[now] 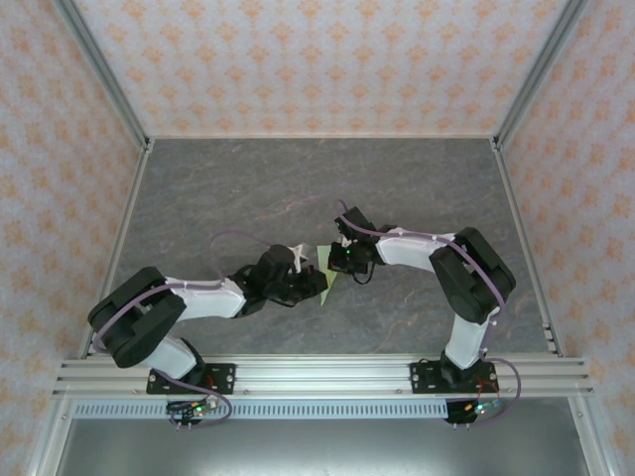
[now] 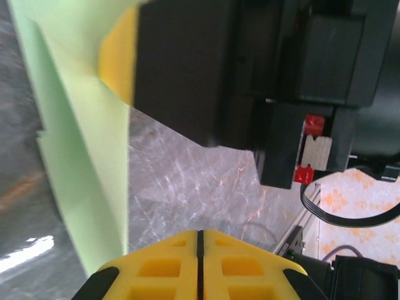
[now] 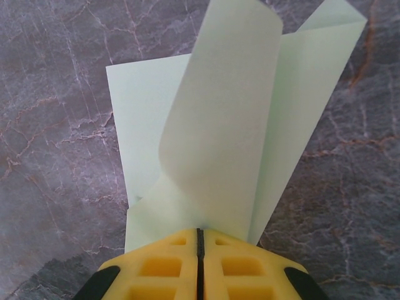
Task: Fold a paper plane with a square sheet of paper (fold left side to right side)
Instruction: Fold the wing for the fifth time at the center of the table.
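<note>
In the view from above, we see the two arms reaching toward each other over the middle of the grey marbled surface (image 1: 298, 188). Between their tips is the square sheet of paper (image 1: 327, 270), pale green and mostly covered by the arms. The left gripper (image 1: 313, 286) comes from the left and the right gripper (image 1: 337, 260) from the right. They are very near one another, both at the paper.

From the right wrist we see its yellow fingers (image 3: 162, 262) pressed together. The sheet comes out directly from between their tips, so this gripper is clamped on the paper. One layer lies flat on the surface, a second layer spreads to the right, and a flap is lifted and curls upward in a soft round roll.

From the left wrist we see the left gripper's fingers (image 2: 156, 265) closed together as well. The paper stands as a tall green band just to the left of them. Whether they catch its lower edge, we cannot tell. Above, the black body of the right gripper is close, with one yellow pad (image 2: 119, 59) against the paper.
</note>
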